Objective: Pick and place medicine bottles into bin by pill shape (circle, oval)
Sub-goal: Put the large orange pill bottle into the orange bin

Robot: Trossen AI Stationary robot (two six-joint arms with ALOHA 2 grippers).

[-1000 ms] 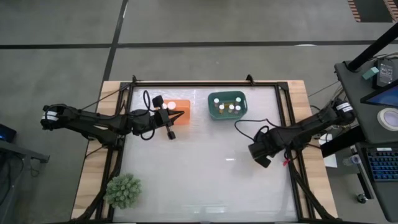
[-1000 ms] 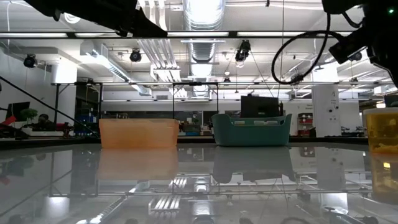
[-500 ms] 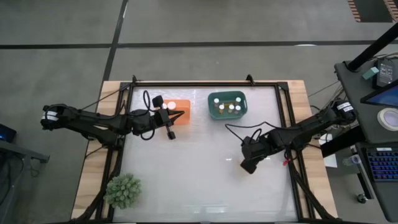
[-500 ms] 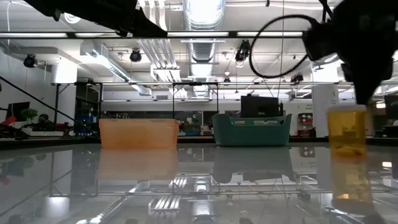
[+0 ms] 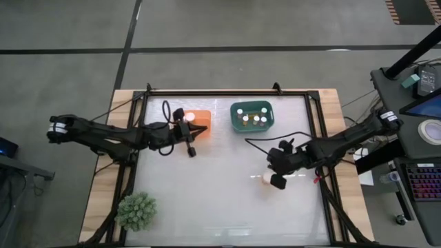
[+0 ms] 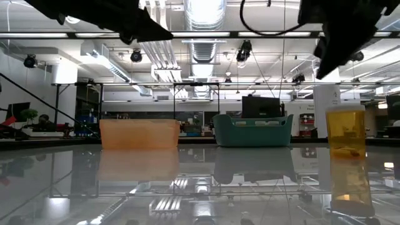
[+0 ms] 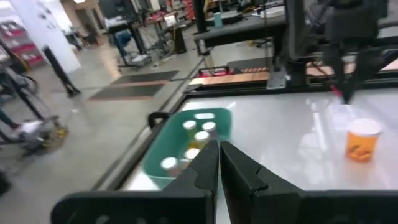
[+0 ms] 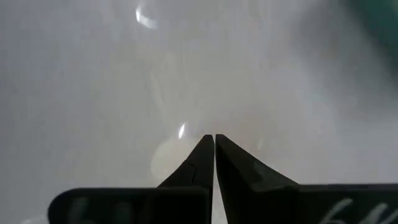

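We see one medicine bottle standing upright by itself on the white tabletop, well apart from both bins. It is orange with a white cap, and some pills show at its bottom in the low view. The right claw is just beside the bottle, well above the tabletop. Its two fingers are pressed together with nothing between them, so it holds nothing. The left claw hangs by the orange bin, and its fingers are pressed together too, also with nothing in them. The orange bin has bottles in it, and the green bin already holds several bottles with white caps. We think the step now is to pick up this last loose bottle with the left claw. To do it well, we would first open the fingers wide, wider than the bottle. Then we would come down so one finger is on each side of the bottle, around its orange body and not on the cap. We would close slowly, because a bump from the side could knock it over and make it roll. We cannot tell the pill shape from here, so we cannot say which bin it belongs in.
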